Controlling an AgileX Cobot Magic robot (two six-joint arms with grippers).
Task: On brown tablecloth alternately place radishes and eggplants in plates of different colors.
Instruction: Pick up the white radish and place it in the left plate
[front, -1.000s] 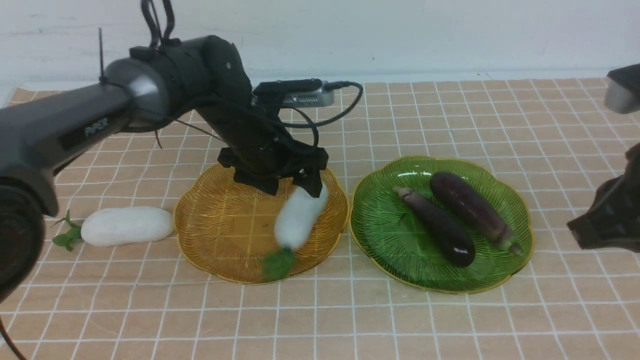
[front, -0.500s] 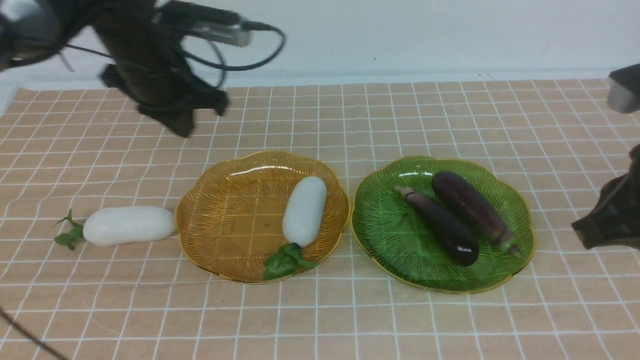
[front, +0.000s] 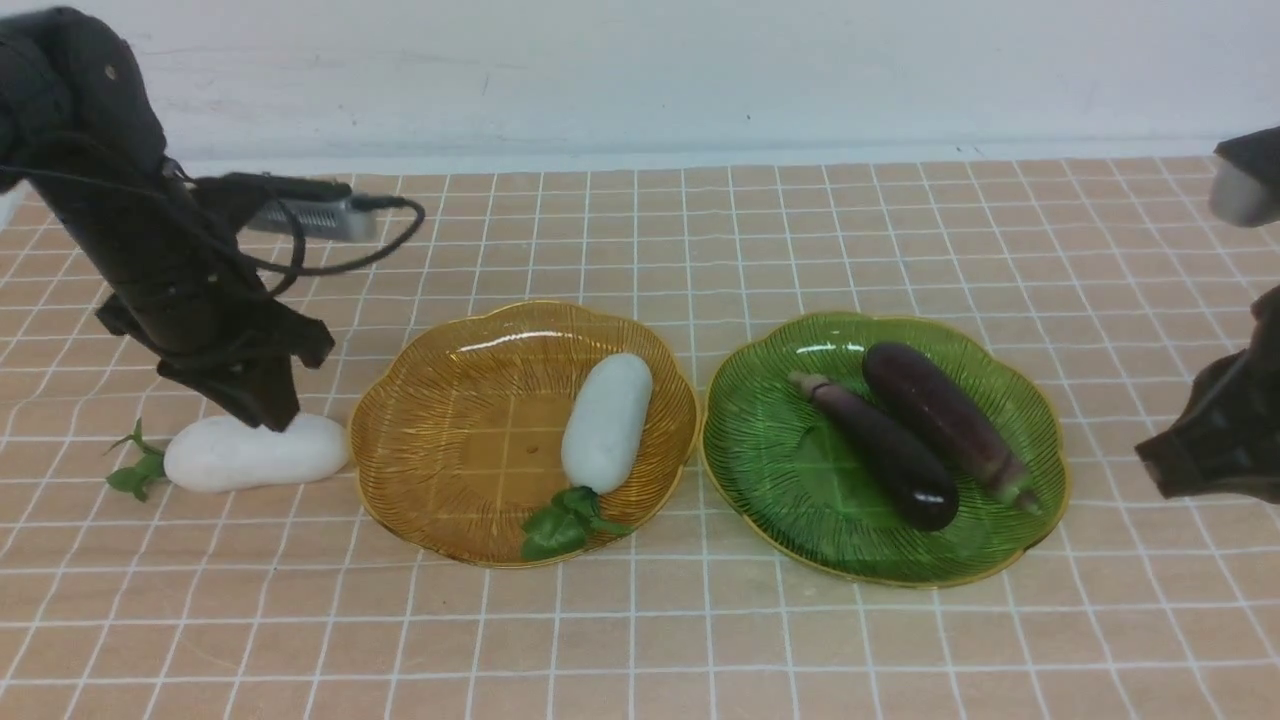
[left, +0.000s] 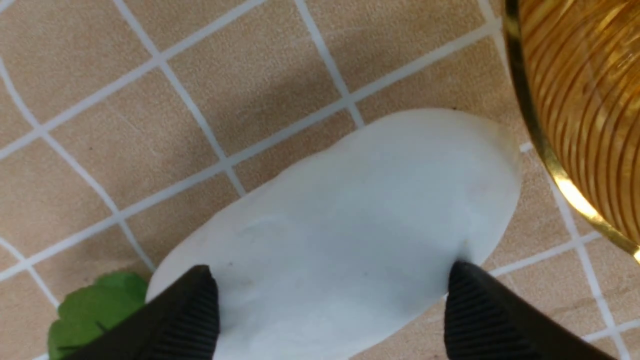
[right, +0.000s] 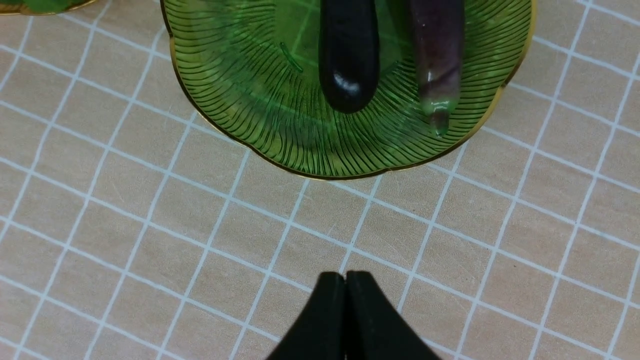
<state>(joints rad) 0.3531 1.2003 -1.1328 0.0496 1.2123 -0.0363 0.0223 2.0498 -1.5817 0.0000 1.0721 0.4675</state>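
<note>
On the brown tablecloth stand an amber plate and a green plate. One white radish lies in the amber plate, leaves toward me. A second radish lies on the cloth left of that plate. My left gripper is down over it, open, and in the left wrist view its fingers straddle this radish beside the amber plate's rim. Two dark eggplants lie side by side in the green plate. My right gripper is shut and empty, over cloth near the green plate.
The left arm's wrist camera and its looping cable hang above the cloth behind the amber plate. A white wall runs along the far edge of the cloth. The right arm stands at the right edge, beside the green plate.
The left gripper let go of the radish in the amber plate, swung up and left, then came down open over the radish on the cloth. The right arm stayed put.
</note>
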